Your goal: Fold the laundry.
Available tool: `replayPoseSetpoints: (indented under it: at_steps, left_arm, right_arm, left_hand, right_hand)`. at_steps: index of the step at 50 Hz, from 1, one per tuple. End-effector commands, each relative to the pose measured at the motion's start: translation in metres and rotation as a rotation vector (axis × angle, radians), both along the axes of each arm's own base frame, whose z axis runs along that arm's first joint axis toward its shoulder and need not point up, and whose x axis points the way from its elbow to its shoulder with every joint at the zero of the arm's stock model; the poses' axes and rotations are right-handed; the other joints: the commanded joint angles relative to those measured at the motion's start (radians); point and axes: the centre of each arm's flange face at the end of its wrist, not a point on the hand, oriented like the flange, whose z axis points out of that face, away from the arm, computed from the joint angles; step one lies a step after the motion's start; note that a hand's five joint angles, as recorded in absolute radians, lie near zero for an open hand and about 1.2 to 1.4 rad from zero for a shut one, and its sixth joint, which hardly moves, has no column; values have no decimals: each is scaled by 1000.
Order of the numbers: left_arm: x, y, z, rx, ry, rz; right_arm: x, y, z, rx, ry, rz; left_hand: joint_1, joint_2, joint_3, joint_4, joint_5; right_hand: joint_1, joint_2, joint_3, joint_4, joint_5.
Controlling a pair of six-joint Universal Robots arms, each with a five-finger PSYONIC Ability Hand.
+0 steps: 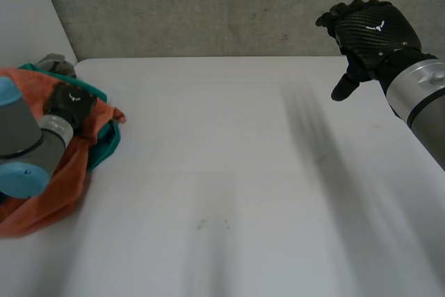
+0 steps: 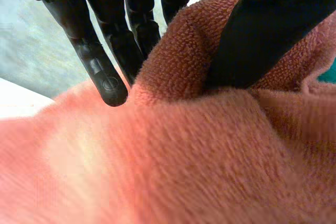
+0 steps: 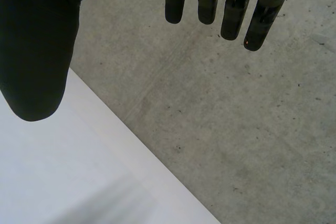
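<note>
From my seat the white table [image 1: 229,137] reads bright and evenly lit, the light soft and, I think, coming from overhead. The concrete floor beyond its far edge sits dimmer. A dull sheen lies on the back of the right hand [image 1: 375,29]. At the left wrist, a pale washed-out patch glows on the orange towel [image 2: 210,145], whose creases go darker.

Orange towel [image 1: 43,198], teal cloth [image 1: 104,145], white table [image 1: 229,172].

The orange towel [image 2: 210,156] is nubby terry, the table [image 1: 229,172] smooth matt.
</note>
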Motion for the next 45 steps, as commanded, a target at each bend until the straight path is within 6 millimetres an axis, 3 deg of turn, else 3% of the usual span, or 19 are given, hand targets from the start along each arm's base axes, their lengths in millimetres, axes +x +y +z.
replayPoseSetpoints:
  at_steps: [1,9,12,18,22,23,25,28,29,30,31,32,34,36,45]
  left_arm:
    - [-19,13,68,-161,65,-46]
    - [-27,22,138,-345,101,-74]
    - [-30,23,149,-375,106,-81]
    - [-30,19,137,-349,94,-76]
    - [-21,0,106,-288,64,-43]
    - [-15,-7,102,-289,53,-20]
    - [23,-34,100,-328,1,117]
    - [66,-52,99,-359,-49,288]
    - [70,-54,99,-363,-48,313]
    - [70,-54,97,-363,-47,318]
    - [66,-53,94,-358,-33,302]
    - [63,-52,93,-352,-24,290]
    - [58,-48,88,-334,0,265]
    - [52,-40,79,-298,38,229]
    - [16,5,87,-239,135,40]
  right_arm:
    - [0,0,0,-1,0,1]
    - [-1,-1,0,-2,1,-2]
    - [-1,-1,0,-1,0,-2]
    - [-1,-1,0,2,1,-3]
    - [-1,-1,0,2,1,-2]
    - [-1,-1,0,2,1,-2]
    - [-1,-1,0,2,1,-2]
    - [-1,0,0,3,1,-2]
    - [-1,0,0,3,1,-2]
    - [-1,0,0,3,1,-2]
    - [-1,0,0,3,1,-2]
    - [-1,0,0,3,1,0]
    - [0,0,-1,4,3,0]
    - [0,1,0,2,3,1]
    - [1,1,-2,7,6,4]
  left_hand:
    - [349,210,223,200,287]
    - [349,210,223,200,287]
    - [349,210,223,200,287]
    - [349,210,223,200,287]
    - [349,210,223,200,287]
    - [349,210,223,200,287]
    - [349,210,223,200,287]
    - [349,210,223,200,287]
    - [349,210,223,200,287]
    - [212,73,87,64,151]
    - [-254,-393,-380,-402,-315]
    - [-500,-639,-626,-648,-561]
    - [-795,-934,-921,-943,-856]
    - [-831,-970,-957,-980,-892]
    - [-814,-953,-939,-962,-875]
  right_hand:
    - [-25,-48,-41,-60,-58]
    - [-25,-48,-41,-60,-58]
    - [-25,-48,-41,-60,-58]
    - [-25,-48,-41,-60,-58]
    - [-25,-48,-41,-60,-58]
    - [-25,-48,-41,-60,-58]
    - [-25,-48,-41,-60,-58]
    - [-25,-48,-41,-60,-58]
    - [-25,-48,-41,-60,-58]
    - [-25,-48,-41,-60,-58]
    - [-25,-48,-41,-60,-58]
    - [-25,-48,-41,-60,-58]
    - [-25,-48,-41,-60,-58]
    - [-25,-48,-41,-60,-58]
    - [-25,-48,-41,-60,-58]
